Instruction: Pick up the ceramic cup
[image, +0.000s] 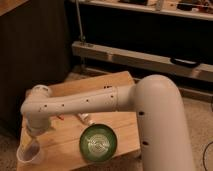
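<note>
One ceramic cup is shown upright at the near corner of the wooden table, well apart from the green bowl. The gripper is held just above the cup's rim, so the cup lies directly below it. Whether the gripper is open or closed cannot be told. Only a short descent is judged necessary.

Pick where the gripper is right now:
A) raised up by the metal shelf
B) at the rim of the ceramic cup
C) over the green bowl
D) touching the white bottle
B: the gripper reaches down at the rim of the ceramic cup, well apart from the green bowl and the white bottle.
</note>
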